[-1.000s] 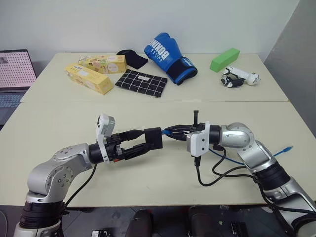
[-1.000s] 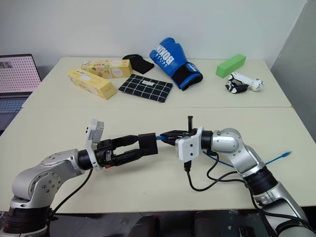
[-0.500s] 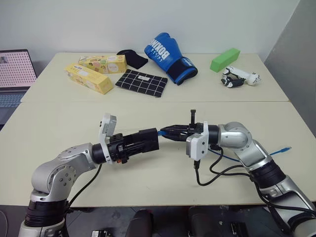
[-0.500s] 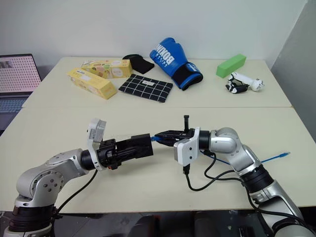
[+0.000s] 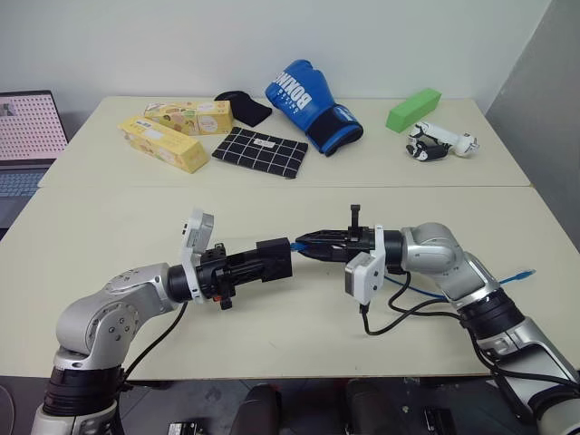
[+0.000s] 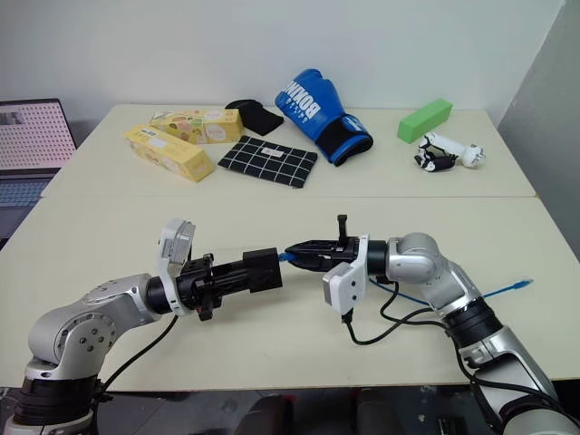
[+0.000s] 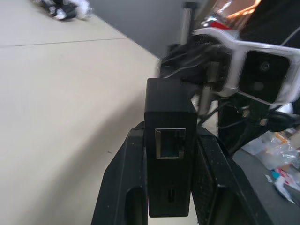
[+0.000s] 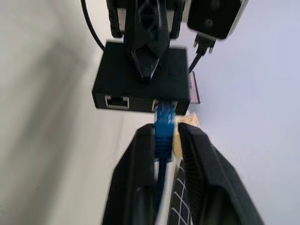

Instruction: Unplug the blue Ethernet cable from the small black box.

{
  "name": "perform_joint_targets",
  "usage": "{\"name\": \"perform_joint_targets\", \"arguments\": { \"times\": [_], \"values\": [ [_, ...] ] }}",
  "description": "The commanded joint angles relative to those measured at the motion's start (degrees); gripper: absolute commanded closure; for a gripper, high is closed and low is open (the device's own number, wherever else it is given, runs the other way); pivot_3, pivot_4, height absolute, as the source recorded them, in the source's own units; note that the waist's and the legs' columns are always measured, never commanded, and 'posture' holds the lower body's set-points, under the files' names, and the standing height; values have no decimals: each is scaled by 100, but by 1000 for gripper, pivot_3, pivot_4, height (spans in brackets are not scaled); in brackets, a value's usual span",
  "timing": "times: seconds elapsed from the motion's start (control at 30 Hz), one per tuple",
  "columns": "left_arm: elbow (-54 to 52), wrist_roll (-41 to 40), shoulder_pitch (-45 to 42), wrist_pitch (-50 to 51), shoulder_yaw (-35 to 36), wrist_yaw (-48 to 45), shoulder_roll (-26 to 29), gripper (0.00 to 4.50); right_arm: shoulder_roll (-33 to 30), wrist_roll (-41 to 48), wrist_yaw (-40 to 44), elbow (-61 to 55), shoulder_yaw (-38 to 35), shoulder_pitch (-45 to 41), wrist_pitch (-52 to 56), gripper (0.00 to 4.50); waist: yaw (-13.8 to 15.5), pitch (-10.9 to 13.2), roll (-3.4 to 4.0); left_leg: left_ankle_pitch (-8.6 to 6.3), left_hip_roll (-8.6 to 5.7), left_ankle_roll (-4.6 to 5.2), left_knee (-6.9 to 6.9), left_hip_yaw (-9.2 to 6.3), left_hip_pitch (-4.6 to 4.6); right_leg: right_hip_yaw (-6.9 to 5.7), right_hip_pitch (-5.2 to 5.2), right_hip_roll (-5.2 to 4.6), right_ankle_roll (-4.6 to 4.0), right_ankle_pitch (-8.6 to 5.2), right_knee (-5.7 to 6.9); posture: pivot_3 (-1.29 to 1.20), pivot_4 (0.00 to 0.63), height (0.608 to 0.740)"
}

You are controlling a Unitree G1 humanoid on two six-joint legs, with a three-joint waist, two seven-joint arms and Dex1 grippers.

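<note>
The small black box point(image 5: 277, 257) hangs above the near table, and my left gripper point(image 5: 272, 260) is shut on its two sides. In the left wrist view the box point(image 7: 168, 140) sits clamped between my fingers point(image 7: 129, 178), an empty port facing the camera. The blue Ethernet cable point(image 8: 164, 123) has its plug seated in a port on the box's point(image 8: 140, 79) opposite face. My right gripper point(image 8: 166, 131) reaches in from the right, its fingers slightly parted on either side of the plug, so it stands open. The cable point(image 5: 412, 290) trails off to the right across the table.
On the far table lie a blue boxing glove point(image 5: 308, 104), two yellow cartons point(image 5: 163, 143), a black gridded cloth point(image 5: 258, 151), a black fabric lump point(image 5: 243, 107), a green block point(image 5: 412, 109) and a white gadget point(image 5: 439, 143). A laptop point(image 5: 27, 136) stands at the left.
My left gripper has closed from wide open onto the black box. The right gripper's fingers have parted a little around the plug, and its wrist has rolled.
</note>
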Motion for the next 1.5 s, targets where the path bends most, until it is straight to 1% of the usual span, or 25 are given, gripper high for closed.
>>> {"name": "perform_joint_targets", "arguments": {
  "times": [0.03,0.1,0.17,0.2,0.27,0.33,0.43,0.53,0.63,0.77,1.03,1.5],
  "values": [
    [79,155,-185,-209,-96,-187,63,3706,-343,627,490,-359,-26,129,293,2445,10,0,0,0,0,0,0,0,0,0,0,-1,0,0,0,0,150,740],
    [207,291,-287,-317,-192,-257,42,3706,-587,956,832,-613,-14,286,714,1975,34,0,0,0,-1,0,1,-1,-1,0,2,-2,0,0,0,0,150,740],
    [299,477,-355,-508,-343,-426,61,3706,-781,1501,1119,-1092,-74,488,1530,1467,34,0,0,0,-3,0,2,-5,-2,-3,7,-4,0,0,-3,0,150,740],
    [334,585,-399,-644,-444,-543,52,3706,-888,1972,1194,-1488,-166,626,2290,1426,28,0,0,0,-3,1,1,-5,-2,-2,6,-3,0,0,-3,0,150,740],
    [427,759,-527,-882,-647,-770,-3,3706,-1098,3310,1078,-2337,-397,791,4285,1423,21,1,1,0,-2,1,0,-6,-2,-1,5,-3,0,0,-2,0,150,740],
    [540,854,-624,-1024,-785,-1011,2,3706,-1210,4308,889,-2845,-561,795,5717,1423,15,1,2,0,1,1,1,-10,-6,2,4,-5,-1,0,-1,0,150,740],
    [747,888,-751,-1309,-856,-1431,-61,3706,-1144,5492,476,-3246,-838,736,7257,1423,-1,1,2,-1,4,1,1,-8,-2,1,5,-6,-1,0,-2,0,150,740],
    [945,968,-870,-1531,-914,-1775,-64,3706,-902,6117,-2,-3398,-1044,752,8149,1423,2,1,2,-1,1,2,-1,-11,-3,-2,4,-3,-5,-2,-2,0,150,740],
    [1074,998,-935,-1651,-927,-2013,-92,3706,-697,6348,-286,-3467,-1148,757,8647,1423,5,1,2,-1,-2,2,-1,-8,-7,-6,2,7,-5,-2,-3,0,150,740],
    [1070,1077,-923,-1766,-1013,-2268,-48,3706,-385,6288,-544,-3385,-1134,769,8937,1423,3,1,2,-1,-2,2,0,-6,-12,-5,-4,4,-4,-2,-5,0,150,740],
    [1074,1133,-941,-1807,-992,-2234,-105,3706,-262,6026,-284,-3286,-954,736,9218,1423,2,1,2,-1,-2,3,-1,-7,-12,-8,-4,6,-3,-3,-5,0,150,740],
    [742,1047,-815,-1698,-954,-2066,-57,3706,-2,5766,-86,-3048,-994,641,9442,1423,1,1,2,-1,-2,3,-1,-8,-12,-8,-5,8,-3,-3,-5,0,150,740]
  ]
}}
